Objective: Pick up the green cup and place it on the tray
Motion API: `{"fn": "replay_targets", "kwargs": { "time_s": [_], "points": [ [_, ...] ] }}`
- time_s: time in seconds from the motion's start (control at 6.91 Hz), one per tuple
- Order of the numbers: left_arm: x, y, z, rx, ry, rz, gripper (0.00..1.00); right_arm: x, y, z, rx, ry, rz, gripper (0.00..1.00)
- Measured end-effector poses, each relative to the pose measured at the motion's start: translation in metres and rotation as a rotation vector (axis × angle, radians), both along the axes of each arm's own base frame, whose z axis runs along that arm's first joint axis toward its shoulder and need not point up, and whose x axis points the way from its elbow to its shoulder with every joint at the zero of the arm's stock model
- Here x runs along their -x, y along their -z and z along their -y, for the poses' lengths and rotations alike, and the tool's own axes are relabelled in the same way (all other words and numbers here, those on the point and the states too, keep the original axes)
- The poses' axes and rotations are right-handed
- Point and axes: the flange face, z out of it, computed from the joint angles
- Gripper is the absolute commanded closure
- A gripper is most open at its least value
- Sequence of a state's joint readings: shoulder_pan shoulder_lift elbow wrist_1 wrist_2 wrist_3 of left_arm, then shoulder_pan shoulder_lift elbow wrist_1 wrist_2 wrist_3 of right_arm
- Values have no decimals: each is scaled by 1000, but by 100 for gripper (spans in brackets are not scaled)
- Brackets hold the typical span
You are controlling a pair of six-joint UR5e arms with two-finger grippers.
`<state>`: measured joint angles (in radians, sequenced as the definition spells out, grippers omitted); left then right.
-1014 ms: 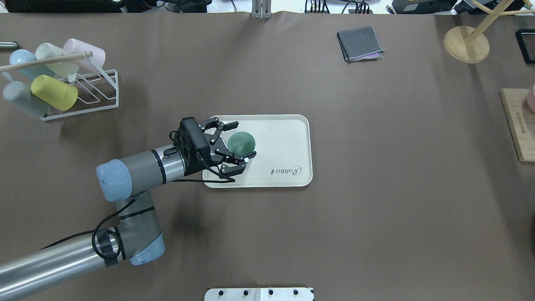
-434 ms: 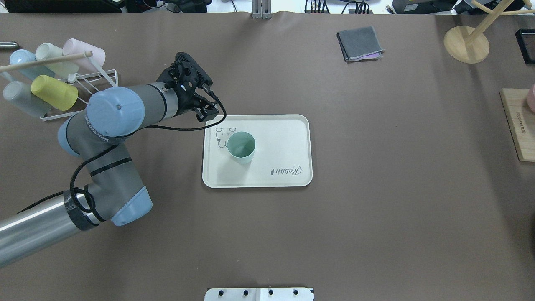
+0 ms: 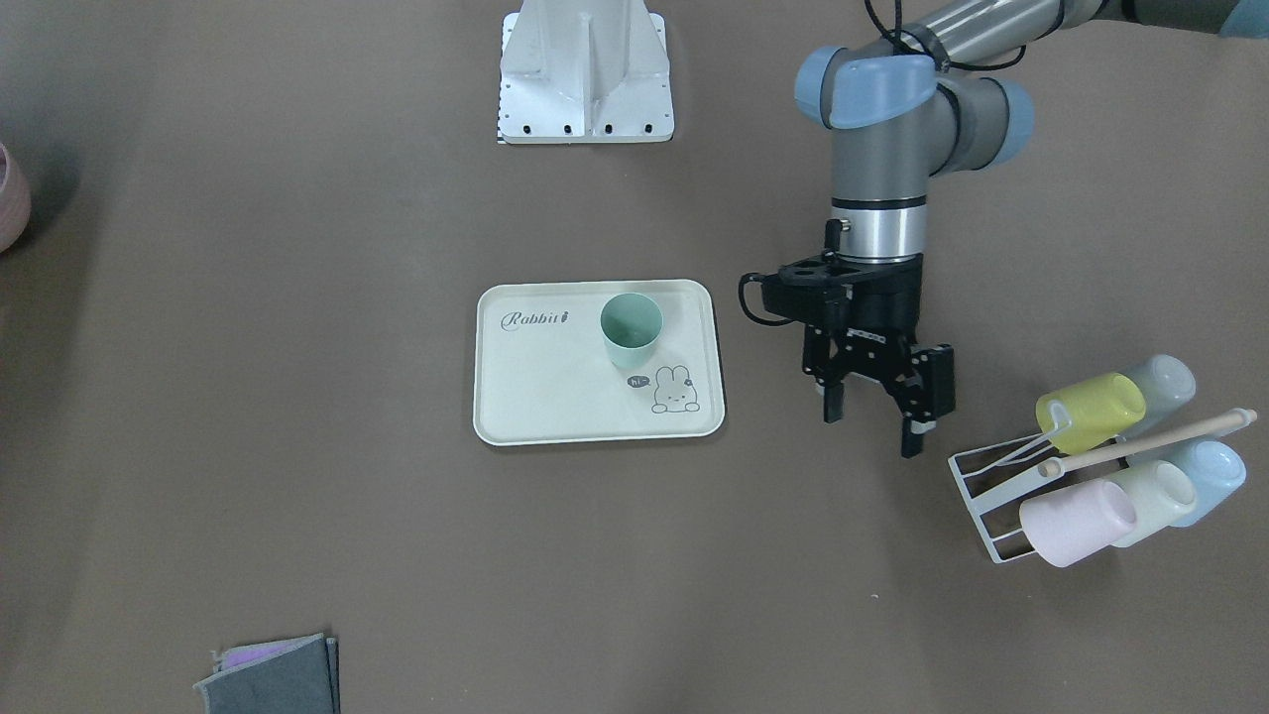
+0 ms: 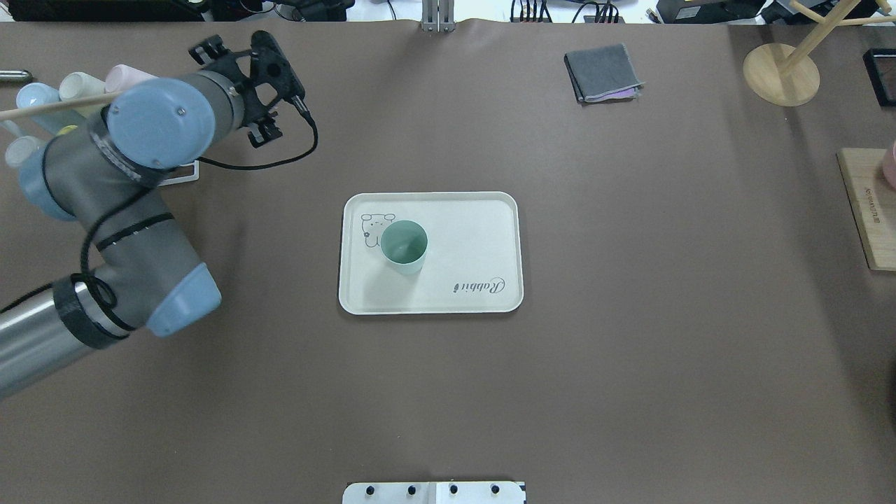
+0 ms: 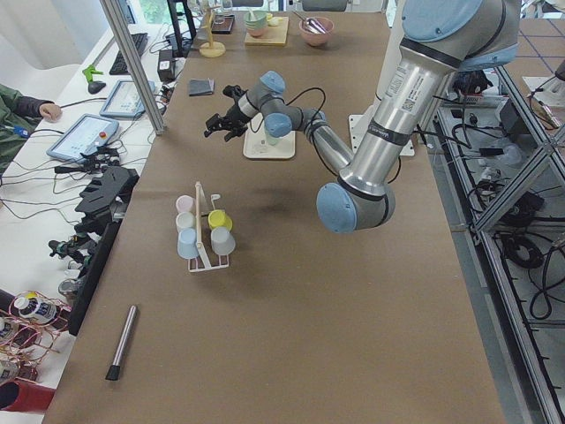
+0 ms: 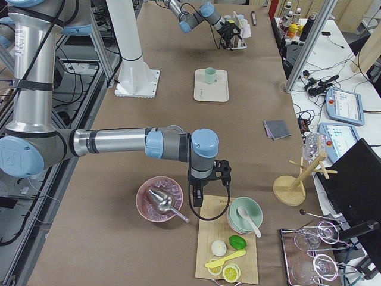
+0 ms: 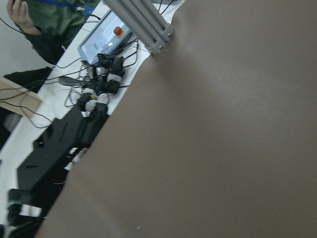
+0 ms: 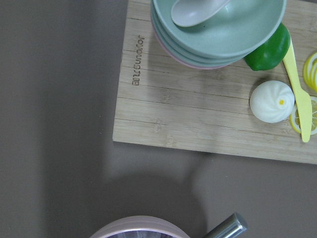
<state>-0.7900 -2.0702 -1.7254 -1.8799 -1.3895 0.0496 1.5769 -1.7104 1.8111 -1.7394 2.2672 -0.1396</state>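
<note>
Shows the green cup (image 3: 631, 330) standing upright, mouth up, on the cream tray (image 3: 555, 397), just beside the bunny drawing and clear of the grey "Rabbit" script. Finds the left gripper (image 3: 870, 428) well apart from the tray, above the brown table between the tray and a white wire cup rack (image 3: 977, 496), fingers spread wide with nothing between them. Counts on that rack a yellow cup (image 3: 1091, 412), a pink cup (image 3: 1076, 521) and paler ones, all standing upside down.

Catches the right gripper (image 6: 208, 187) only from the table's end, far from the tray, over the edge of a wooden board (image 8: 198, 114) and just beside a pink bowl (image 6: 158, 199). Finds its fingers wide apart. Picks out on the board stacked bowls (image 8: 218, 29) with a spoon on top, and a white bun (image 8: 272, 101). Notes a folded grey cloth (image 4: 603, 72) near the table's far edge.
</note>
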Motion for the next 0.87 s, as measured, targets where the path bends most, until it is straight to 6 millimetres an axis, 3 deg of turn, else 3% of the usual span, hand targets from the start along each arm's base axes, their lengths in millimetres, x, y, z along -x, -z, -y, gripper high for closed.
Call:
{"fn": "replay_targets", "kwargs": {
  "time_s": [0.29, 0.43, 0.72, 0.87],
  "points": [
    [133, -59, 44, 180, -22, -62, 1, 0, 0, 0, 0, 0, 0, 0],
    [200, -96, 51, 278, -4, -117, 1, 0, 0, -1, 1, 0, 0, 0],
    [304, -198, 48, 592, 58, -336, 1, 0, -1, -2, 3, 0, 1, 0],
    [339, -260, 30, 774, 104, -458, 1, 0, -1, -2, 3, -1, 3, 0]
  ]
}}
